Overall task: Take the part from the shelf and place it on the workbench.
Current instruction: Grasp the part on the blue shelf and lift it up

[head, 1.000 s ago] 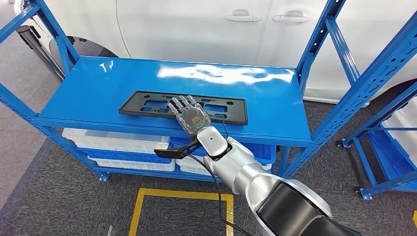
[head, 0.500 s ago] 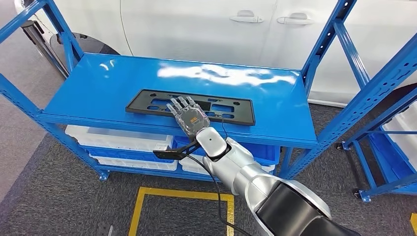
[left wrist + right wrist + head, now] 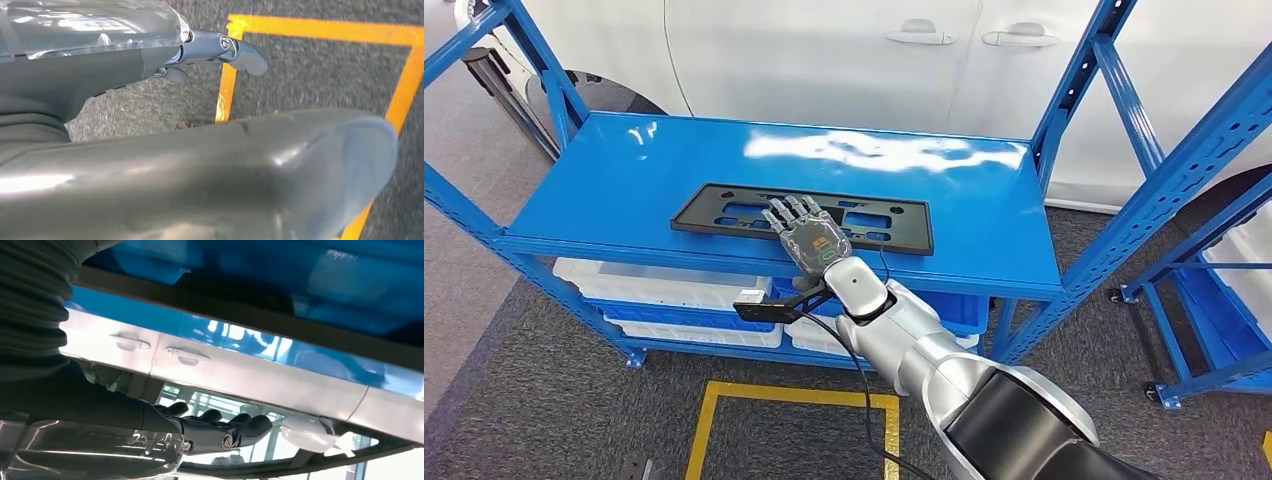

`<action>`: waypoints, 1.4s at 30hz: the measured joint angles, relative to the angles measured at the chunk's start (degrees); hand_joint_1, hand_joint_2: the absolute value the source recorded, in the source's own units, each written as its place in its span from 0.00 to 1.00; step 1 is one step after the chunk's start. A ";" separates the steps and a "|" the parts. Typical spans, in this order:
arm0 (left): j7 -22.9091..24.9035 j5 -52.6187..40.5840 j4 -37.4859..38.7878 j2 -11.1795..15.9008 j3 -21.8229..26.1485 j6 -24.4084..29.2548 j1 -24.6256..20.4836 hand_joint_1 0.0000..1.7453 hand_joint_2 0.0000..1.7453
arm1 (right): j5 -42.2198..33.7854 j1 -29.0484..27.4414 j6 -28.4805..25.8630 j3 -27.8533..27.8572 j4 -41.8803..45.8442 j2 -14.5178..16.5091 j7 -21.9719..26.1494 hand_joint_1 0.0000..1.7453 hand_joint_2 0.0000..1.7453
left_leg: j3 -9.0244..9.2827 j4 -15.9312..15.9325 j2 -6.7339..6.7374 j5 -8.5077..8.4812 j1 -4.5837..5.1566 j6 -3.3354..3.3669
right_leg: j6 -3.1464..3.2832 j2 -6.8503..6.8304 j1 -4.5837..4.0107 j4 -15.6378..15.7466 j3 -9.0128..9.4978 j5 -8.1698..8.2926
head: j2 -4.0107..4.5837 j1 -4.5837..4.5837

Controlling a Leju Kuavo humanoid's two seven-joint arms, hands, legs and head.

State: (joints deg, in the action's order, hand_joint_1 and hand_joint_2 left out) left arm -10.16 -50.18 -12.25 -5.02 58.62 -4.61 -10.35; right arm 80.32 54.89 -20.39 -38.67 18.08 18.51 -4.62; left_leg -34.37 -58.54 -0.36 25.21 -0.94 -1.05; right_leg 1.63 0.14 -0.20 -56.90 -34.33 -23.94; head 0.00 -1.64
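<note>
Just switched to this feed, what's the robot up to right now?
It is reaching its right hand out over the black flat part lying on the blue shelf. The fingers are spread over the part's near edge; no grip shows yet. The left hand hangs over the grey floor, holding nothing.

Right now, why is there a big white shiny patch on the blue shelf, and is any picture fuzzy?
Head view: the patch is glare on the glossy shelf top, behind the black part. Left wrist view: the close grey robot hand looks soft. Right wrist view: reflections streak the blue surface.
</note>
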 joint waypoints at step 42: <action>-0.76 -0.02 0.05 0.21 0.02 0.05 0.04 0.00 0.00 | 5.16 -0.26 0.66 1.18 -0.04 1.29 -2.51 0.00 1.00 | -0.72 -0.79 0.16 -0.78 -0.13 -0.16 | -0.07 0.19 -0.14 -1.06 0.03 -0.87 | 0.00 0.00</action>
State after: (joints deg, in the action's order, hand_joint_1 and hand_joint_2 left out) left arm -10.92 -50.21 -12.19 -4.81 58.64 -4.56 -10.31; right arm 85.48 54.62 -19.73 -37.49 18.03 19.80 -7.13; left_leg -35.09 -59.33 -0.20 24.43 -1.07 -1.21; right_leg 1.56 0.33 -0.34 -57.96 -34.30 -24.82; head 0.00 -1.64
